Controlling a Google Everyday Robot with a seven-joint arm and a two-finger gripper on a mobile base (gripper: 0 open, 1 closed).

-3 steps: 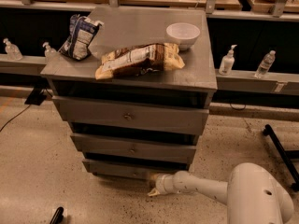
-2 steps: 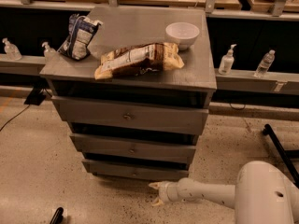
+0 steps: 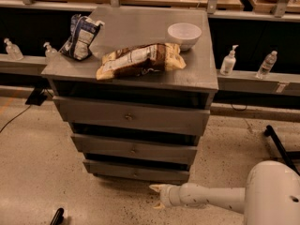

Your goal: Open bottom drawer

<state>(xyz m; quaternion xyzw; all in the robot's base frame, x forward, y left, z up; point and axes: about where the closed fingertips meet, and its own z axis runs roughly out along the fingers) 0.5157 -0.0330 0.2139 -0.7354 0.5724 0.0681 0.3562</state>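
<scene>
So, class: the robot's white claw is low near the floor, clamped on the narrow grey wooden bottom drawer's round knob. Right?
No. The white claw is low near the floor, but apart from the narrow grey wooden bottom drawer, in front of its right part, as the camera view shows.

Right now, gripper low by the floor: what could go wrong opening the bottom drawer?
The gripper sits below and right of the bottom drawer, clear of its small knob; a slightly off approach could hit the front instead. The middle drawer lies close above, so it might catch the wrong knob.
</scene>
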